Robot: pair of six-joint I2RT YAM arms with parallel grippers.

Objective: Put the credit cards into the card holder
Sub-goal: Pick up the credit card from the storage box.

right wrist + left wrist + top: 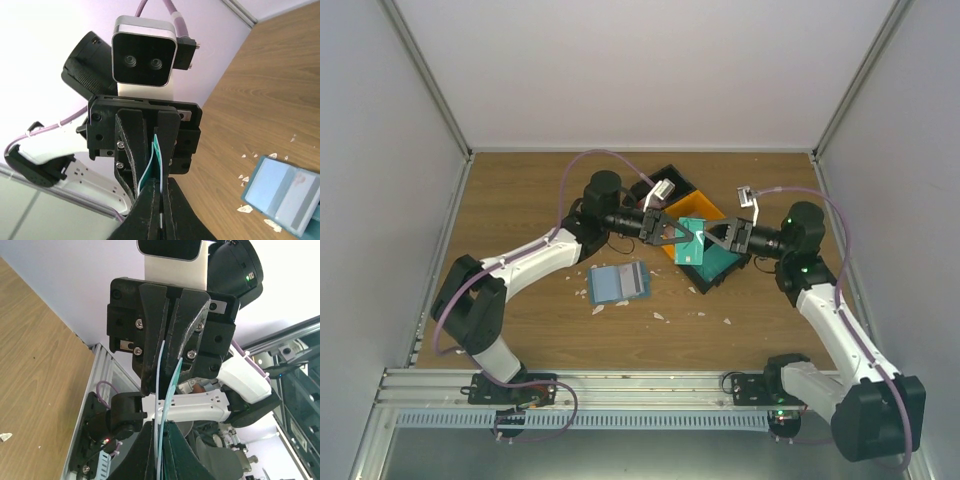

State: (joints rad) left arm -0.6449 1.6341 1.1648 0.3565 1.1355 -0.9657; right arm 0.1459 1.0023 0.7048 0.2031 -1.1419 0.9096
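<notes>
Card holder (618, 282): lies open and flat on the desk, a little left of the centre and closer to the near edge than both hands; pale striped pockets face up, no card visible in them.

White scraps (598, 309): scattered on the desk around the holder and toward the near edge; not part of the task.

Left hand (680, 237): starting to open on one edge of a thin teal card (693, 245), above the middle of the desk.

Teal card: up in the air between the two hands, tilted, well apart from the holder; probably one of the credit cards. Shows a pale layer beside a teal one in the left wrist view, so cannot tell if one card or two.

Right hand (713, 240): closed on the opposite edge of the same card, fingers pressed together on it.

Green-teal block (720, 265): under and just to the right of the held card, in a black tray (673, 177) toward the far edge.

Step in hand: seems a handover or regrasp of the card, before any insertion.

Next move: calls for one hand to release, then to carry the card down to the holder, to align its edge with a pocket slot and to slide it in. Holder lies loose and may shift, so perhaps needs the free hand to press it.
</notes>
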